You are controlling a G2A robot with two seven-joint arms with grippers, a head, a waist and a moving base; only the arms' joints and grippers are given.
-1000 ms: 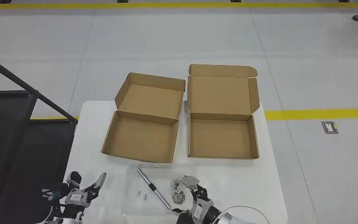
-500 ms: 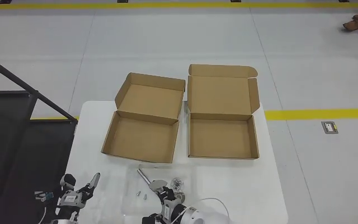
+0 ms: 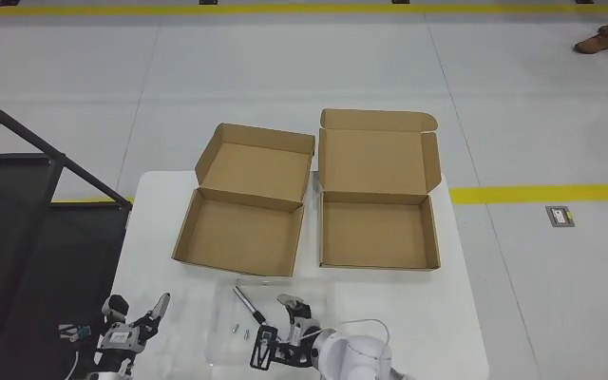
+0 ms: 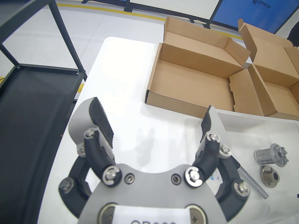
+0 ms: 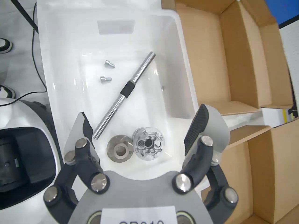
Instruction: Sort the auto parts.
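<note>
A clear plastic tray [image 5: 184, 71] at the table's near edge holds a metal rod [image 5: 126, 89] with a black band, two small screws [image 5: 109, 64], a round flange [image 5: 120, 151] and a toothed hub [image 5: 147, 143]. My right gripper [image 5: 143, 117] hangs open above the flange and hub, touching nothing; from above, this right gripper [image 3: 277, 328] sits beside the rod [image 3: 249, 302]. My left gripper [image 4: 151, 108] is open over bare table left of the tray, at the near left corner [image 3: 140, 306]. The flange [image 4: 269, 176] and hub [image 4: 271, 156] lie to its side.
Two open cardboard boxes stand side by side behind the tray, the left box [image 3: 237, 237] and the right box [image 3: 378, 233], both with nothing inside and lids raised. A black metal rack [image 3: 38, 247] stands off the table's left edge.
My right gripper has swung leftward over the tray, from its right side to above the flange and hub. The left gripper shifted slightly to the left, then stayed.
</note>
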